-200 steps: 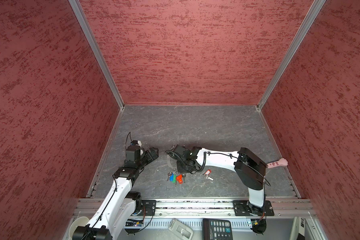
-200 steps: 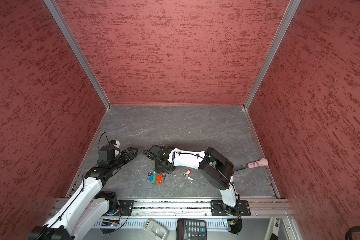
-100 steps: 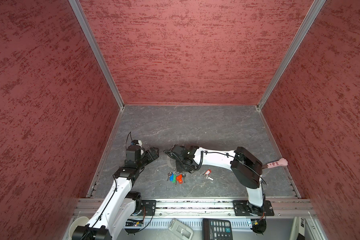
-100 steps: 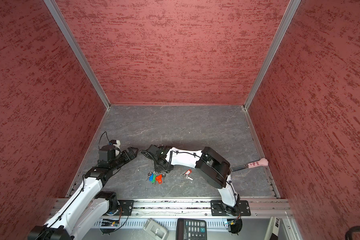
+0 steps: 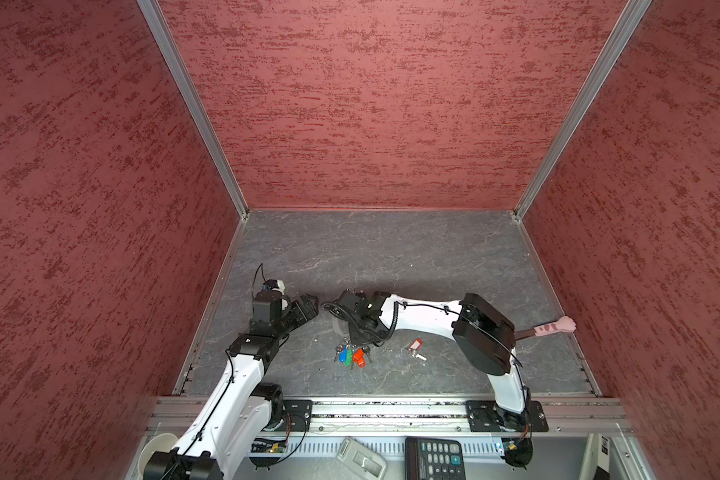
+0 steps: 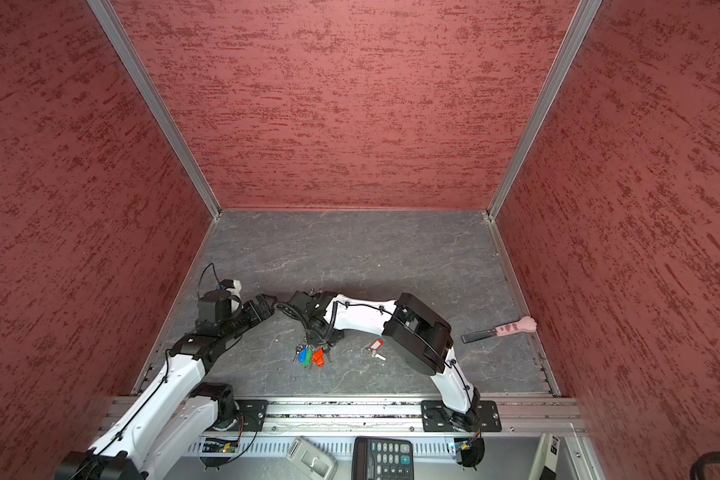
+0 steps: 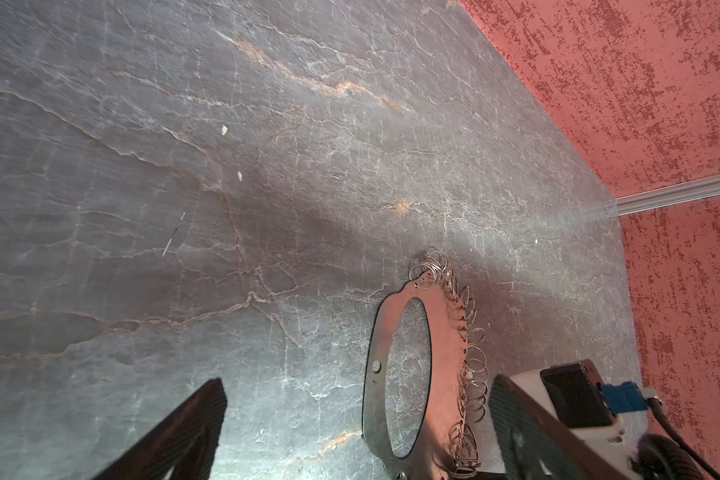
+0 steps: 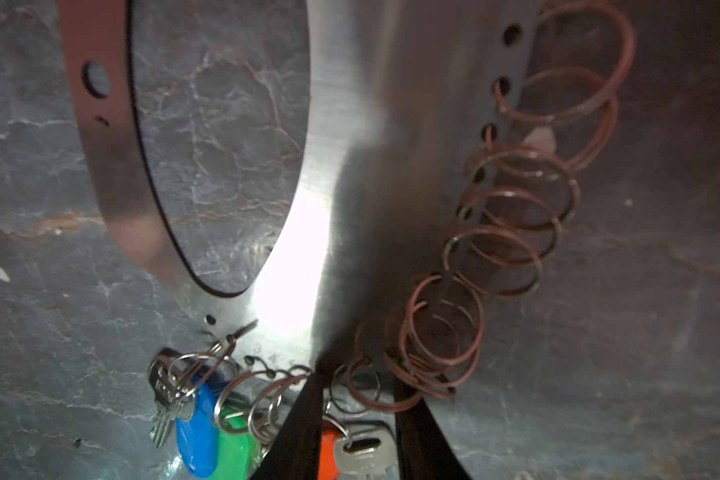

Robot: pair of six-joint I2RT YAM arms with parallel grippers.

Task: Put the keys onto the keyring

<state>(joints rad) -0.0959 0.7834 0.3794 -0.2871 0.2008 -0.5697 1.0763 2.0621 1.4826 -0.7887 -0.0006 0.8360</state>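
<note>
The keyring is a silver plate with a big oval hole and a row of wire rings along one edge. It lies flat on the grey floor. Blue, green and orange tagged keys lie at its near end. My right gripper is part open at that ringed end, also seen in a top view. The red-tagged key lies loose on the floor to the right of the cluster. My left gripper stands open just left of the plate, holding nothing.
A pink cat-paw tool lies by the right wall. Red walls close in three sides. Beyond the front rail sit a calculator, a grey device and a paper cup.
My right arm's elbow has swung slightly to the left while its gripper stays at the keyring. The left arm and the red-tagged key have not moved.
</note>
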